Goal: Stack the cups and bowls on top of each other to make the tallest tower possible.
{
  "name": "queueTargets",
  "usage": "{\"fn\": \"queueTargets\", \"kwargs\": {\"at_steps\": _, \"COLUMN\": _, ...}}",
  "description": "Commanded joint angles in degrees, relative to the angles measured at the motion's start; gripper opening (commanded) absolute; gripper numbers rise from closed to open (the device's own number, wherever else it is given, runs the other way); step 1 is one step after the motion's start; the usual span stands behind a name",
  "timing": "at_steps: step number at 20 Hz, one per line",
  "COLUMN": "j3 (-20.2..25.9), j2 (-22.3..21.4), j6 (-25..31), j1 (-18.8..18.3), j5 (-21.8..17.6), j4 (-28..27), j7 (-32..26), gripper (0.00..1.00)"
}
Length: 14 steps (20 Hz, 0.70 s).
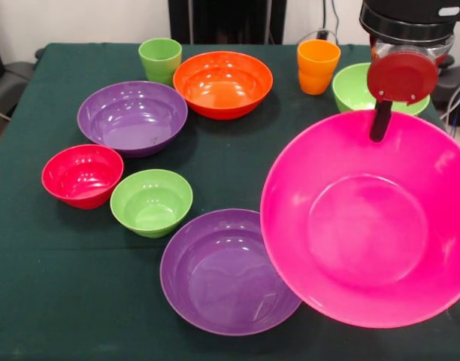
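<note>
Green cloth is carrying loose bowls and cups; nothing is stacking yet. Gripper [380,120] is clamping the tilted pink bowl [365,226] by its rim.

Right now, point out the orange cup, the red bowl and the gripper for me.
orange cup [318,66], front view, on its side wall.
red bowl [83,174], front view, on its inner floor.
gripper [381,120], front view, on the dark finger at the pink bowl's far rim.

Bright even light, glare on bowls [222,83], soft shadows
</note>
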Motion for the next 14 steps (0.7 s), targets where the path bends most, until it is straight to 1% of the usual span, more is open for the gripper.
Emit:
{"fn": "queueTargets", "kwargs": {"at_steps": 1, "j3": 8.22, "j2": -1.10, "j6": -2.76, "j1": -0.32, "j5": -3.85, "j4": 5.75, "j7": -5.19, "gripper": 0.00}}
{"fn": "queueTargets", "kwargs": {"at_steps": 3, "j3": 8.51, "j2": -0.78, "j6": -3.07, "j1": -0.32, "j5": -3.58, "j4": 5.90, "j7": -4.50, "gripper": 0.00}}
{"fn": "queueTargets", "kwargs": {"at_steps": 5, "j3": 7.59, "j2": 0.10, "j6": -1.78, "j1": 0.09, "j5": -3.62, "j4": 5.03, "j7": -1.95, "gripper": 0.00}}
{"fn": "queueTargets", "kwargs": {"at_steps": 6, "j3": 6.74, "j2": 0.65, "j6": -0.78, "j1": 0.61, "j5": -3.33, "j4": 4.40, "j7": 0.70, "gripper": 0.00}}
{"fn": "queueTargets", "kwargs": {"at_steps": 8, "j3": 2.72, "j2": 2.44, "j6": 3.19, "j1": 2.20, "j5": -4.38, "j4": 1.52, "j7": 6.56, "gripper": 0.00}}
{"fn": "queueTargets", "kwargs": {"at_steps": 9, "j3": 1.81, "j2": 3.06, "j6": 3.43, "j1": 2.72, "j5": -4.22, "j4": 1.00, "j7": 8.56, "gripper": 0.00}}
{"fn": "queueTargets", "kwargs": {"at_steps": 10, "j3": 0.27, "j2": 3.95, "j6": 3.57, "j1": 3.30, "j5": -4.64, "j4": 0.17, "j7": 10.01, "gripper": 0.00}}
{"fn": "queueTargets", "kwargs": {"at_steps": 14, "j3": -2.91, "j2": 7.27, "j6": 0.33, "j1": 5.08, "j5": -4.08, "j4": -1.25, "j7": 13.38, "gripper": 0.00}}
